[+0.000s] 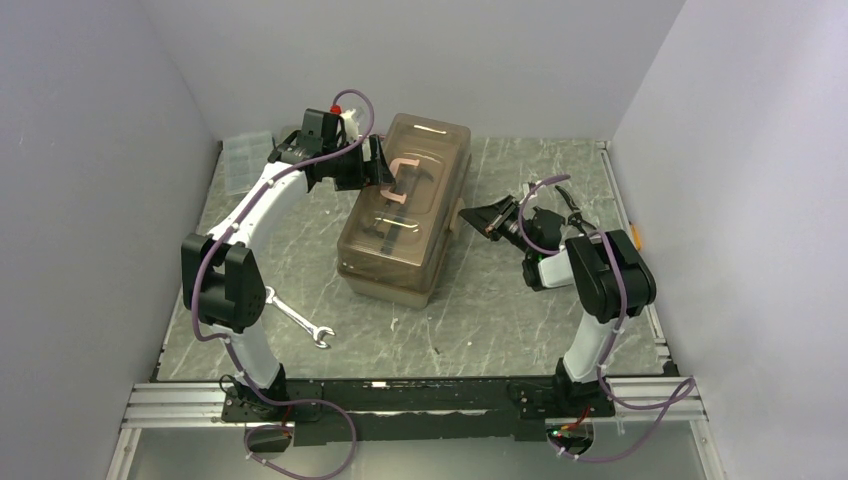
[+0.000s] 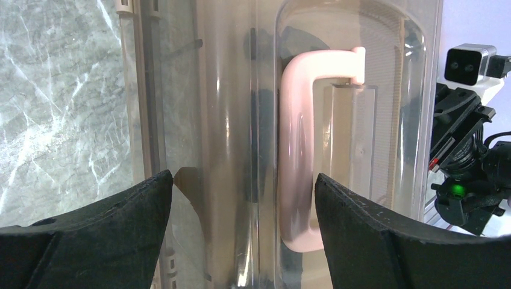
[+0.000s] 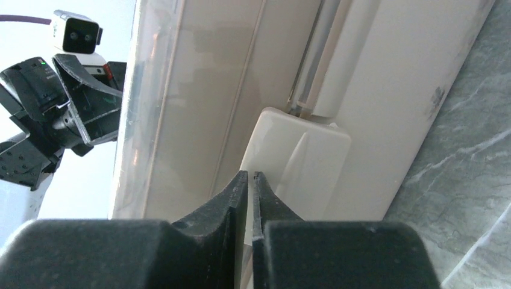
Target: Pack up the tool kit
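The tan-brown toolbox (image 1: 425, 145) stands shut in the middle of the table, its pink handle (image 1: 398, 180) on the smoky lid. My left gripper (image 1: 374, 163) is open and empty over the lid's left side. In the left wrist view the gripper (image 2: 244, 180) has its fingers either side of the lid ridge, with the pink handle (image 2: 295, 150) just inside the right finger. My right gripper (image 1: 468, 214) is shut and empty at the box's right side. In the right wrist view its tips (image 3: 250, 176) point at a cream latch (image 3: 304, 153). A steel wrench (image 1: 300, 320) lies on the table near the left arm.
A clear compartmented organiser (image 1: 244, 160) lies at the back left by the wall. Dark tools show dimly through the lid. White walls close in the left, back and right. The right arm's camera (image 2: 470, 63) shows beyond the box.
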Motion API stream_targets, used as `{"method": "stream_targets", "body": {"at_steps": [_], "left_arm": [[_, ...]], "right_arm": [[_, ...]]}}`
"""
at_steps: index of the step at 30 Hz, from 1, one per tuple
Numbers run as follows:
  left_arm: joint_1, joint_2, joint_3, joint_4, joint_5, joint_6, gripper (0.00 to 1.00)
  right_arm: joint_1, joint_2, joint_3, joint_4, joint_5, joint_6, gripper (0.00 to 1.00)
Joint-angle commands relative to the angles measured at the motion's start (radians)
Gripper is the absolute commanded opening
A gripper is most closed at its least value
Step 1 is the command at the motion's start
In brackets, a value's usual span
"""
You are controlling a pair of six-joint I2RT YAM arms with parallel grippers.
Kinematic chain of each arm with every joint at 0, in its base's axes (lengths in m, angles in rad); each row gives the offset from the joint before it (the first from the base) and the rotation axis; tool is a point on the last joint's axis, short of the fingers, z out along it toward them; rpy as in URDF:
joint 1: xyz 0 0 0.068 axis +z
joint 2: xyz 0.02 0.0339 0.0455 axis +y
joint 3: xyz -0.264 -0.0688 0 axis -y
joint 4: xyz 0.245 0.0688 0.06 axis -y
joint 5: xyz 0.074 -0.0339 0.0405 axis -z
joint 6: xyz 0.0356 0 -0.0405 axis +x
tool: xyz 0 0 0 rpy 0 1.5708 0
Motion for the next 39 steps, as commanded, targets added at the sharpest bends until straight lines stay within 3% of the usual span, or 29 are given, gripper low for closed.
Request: {"method": "stream_targets", "body": {"at_steps": [1,6,25,33,39], "left_arm": [[-0.013,0.015,0.013,0.012,0.045,-0.015,0.88],[-0.003,0.028,-0.019,0.028,0.05,-0.027,0.88],[-0.003,0.032,-0.061,0.057,0.074,-0.042,0.87],[-0.014,-0.007,-0.241,0.18,0.091,-0.099,0.85],[-0.027,-0.012,-0.273,0.201,0.096,-0.11,0.84]], "right_arm": [[0.013,0.041,-0.004,0.085,0.008,0.023,0.08],[0.013,0.081,-0.003,0.104,0.01,0.043,0.0],[0.06,0.154,0.022,0.052,0.031,0.032,0.0],[0.114,0.2,0.04,0.05,0.052,0.032,0.0],[0.148,0.214,0.06,0.034,0.064,0.031,0.0]]}}
